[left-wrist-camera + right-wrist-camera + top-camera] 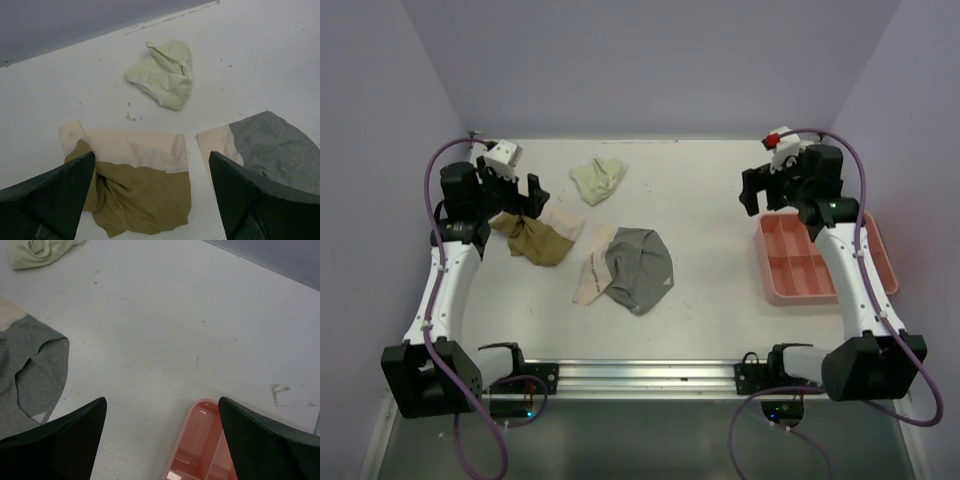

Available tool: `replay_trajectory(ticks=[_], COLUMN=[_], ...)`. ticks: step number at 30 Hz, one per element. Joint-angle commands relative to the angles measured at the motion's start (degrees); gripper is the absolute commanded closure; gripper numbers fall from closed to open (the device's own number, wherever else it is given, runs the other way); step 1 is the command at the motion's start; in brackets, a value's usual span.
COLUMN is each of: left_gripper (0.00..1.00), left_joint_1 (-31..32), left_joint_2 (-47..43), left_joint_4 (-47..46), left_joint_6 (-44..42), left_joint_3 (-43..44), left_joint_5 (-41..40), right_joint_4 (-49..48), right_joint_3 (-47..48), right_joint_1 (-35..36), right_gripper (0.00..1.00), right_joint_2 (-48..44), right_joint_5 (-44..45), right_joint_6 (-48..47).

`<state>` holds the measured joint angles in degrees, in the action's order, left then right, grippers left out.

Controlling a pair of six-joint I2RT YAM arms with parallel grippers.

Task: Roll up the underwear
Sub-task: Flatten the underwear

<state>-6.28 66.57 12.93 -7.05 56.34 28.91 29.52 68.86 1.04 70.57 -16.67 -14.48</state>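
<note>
Several pieces of underwear lie on the white table. A pale yellow-green one (598, 180) (165, 75) is bunched at the back. An olive-tan one (535, 242) (140, 200) with a cream waistband lies crumpled at the left. A grey one (640, 268) (275, 145) (30, 370) in the middle has a cream waistband (592, 265) (215, 142). My left gripper (520, 195) (152, 160) hangs open above the olive-tan and cream piece, holding nothing. Over the table beside the tray my right gripper (765, 195) (161, 402) is open and holds nothing too.
A salmon-pink plastic tray (780, 296) (205, 401) with compartments stands at the right, under the right arm. Purple walls close off the back and both sides. A metal rail (640, 372) with the arm bases runs along the near edge.
</note>
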Motion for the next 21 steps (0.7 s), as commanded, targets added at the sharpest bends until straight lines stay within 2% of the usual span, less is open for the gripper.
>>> replay_trajectory(ticks=[1,3,4,7,11,14,18,21], left_gripper=[0.0,0.0,0.0,0.0,0.0,0.01,0.01,0.02], left_joint_1=[0.04,0.04,0.04,0.04,0.04,0.04,-0.48,-2.24], left_joint_2=[0.49,0.58,0.5,-0.29,-0.3,-0.47,-0.21,1.37], left_joint_4=[0.52,2.96,4.2,6.67,10.18,13.25,13.35,14.92], left_joint_6=[-0.06,-3.12,-4.89,-9.73,-13.86,-16.5,-15.11,-15.1], left_joint_3=[1.15,0.97,0.88,-1.13,-2.28,-2.81,-3.42,-3.16], left_joint_5=[0.01,1.58,4.64,8.17,9.24,10.9,15.28,18.11], right_joint_4=[3.08,5.89,7.38,7.66,9.06,10.64,9.07,8.19], right_joint_3=[5.92,9.78,11.11,15.5,24.37,34.64,40.11,44.06], right_joint_1=[2.2,5.62,10.25,18.44,24.88,29.71,36.38,38.59], right_gripper=[0.01,0.01,0.01,0.01,0.11,0.2,0.26,0.3], right_joint_2=[3.87,7.03,10.35,15.63,28.88,37.41,45.33,51.39], right_joint_5=[-5.83,-4.53,-3.38,-1.7,-1.44,-0.21,1.64,2.25], right_joint_6=[-2.21,-3.35,-3.88,-3.8,-2.75,-2.92,-2.84,-2.92])
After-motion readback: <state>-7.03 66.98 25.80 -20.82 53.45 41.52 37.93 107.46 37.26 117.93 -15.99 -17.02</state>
